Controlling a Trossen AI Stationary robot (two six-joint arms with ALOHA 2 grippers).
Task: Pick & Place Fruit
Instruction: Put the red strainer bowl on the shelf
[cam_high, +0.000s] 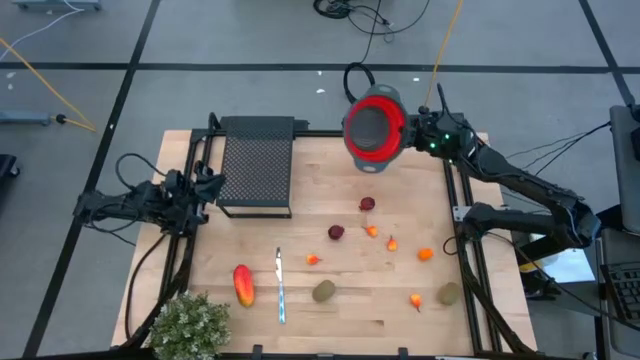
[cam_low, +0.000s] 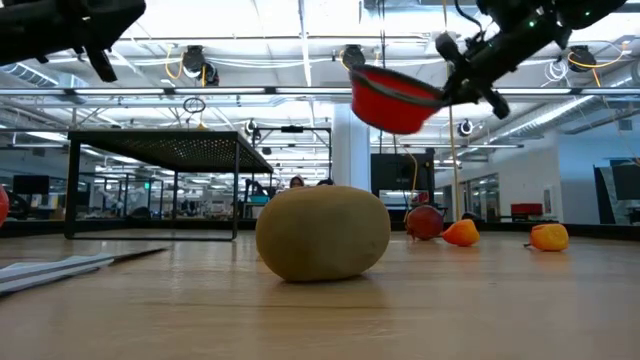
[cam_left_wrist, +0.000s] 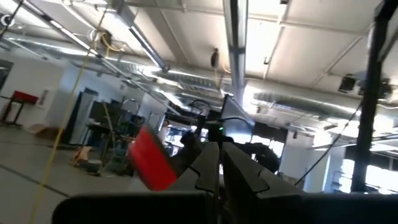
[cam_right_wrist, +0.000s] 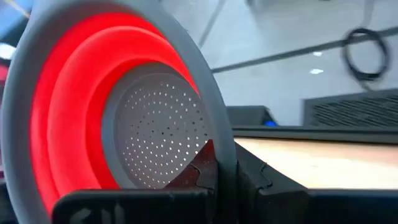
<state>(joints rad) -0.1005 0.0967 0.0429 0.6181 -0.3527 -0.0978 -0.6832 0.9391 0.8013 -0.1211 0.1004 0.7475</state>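
Note:
The fruit lies on the wooden table (cam_high: 400, 320): an elongated red-orange piece (cam_high: 243, 285), two kiwi-like ovals (cam_high: 323, 291) (cam_high: 449, 294), two dark red balls (cam_high: 367, 204) (cam_high: 336, 232) and several orange bits (cam_high: 425, 254). The nearer oval (cam_low: 322, 232) sits large in the middle of the low view. My right gripper (cam_high: 412, 136) is shut on a red colander with a grey rim (cam_high: 375, 128), high over the table's far edge. My left gripper (cam_high: 215, 188) is shut and holds nothing, at the table's left side beside the black rack. My right gripper pinches the colander's grey rim (cam_right_wrist: 221, 155) on its right-hand side, one finger inside the bowl (cam_right_wrist: 200, 169) and one outside (cam_right_wrist: 256, 175). The fingers come from the table's right, nearly level. The colander hangs lifted clear of the table, mouth up and slightly tilted (cam_low: 395, 100).
A black mesh rack (cam_high: 258, 165) stands at the far left of the table. A slim knife (cam_high: 280, 285) lies between the red-orange fruit and the nearer oval. A bushy green plant (cam_high: 190, 325) sits at the near left corner. Black frame rails run along both sides.

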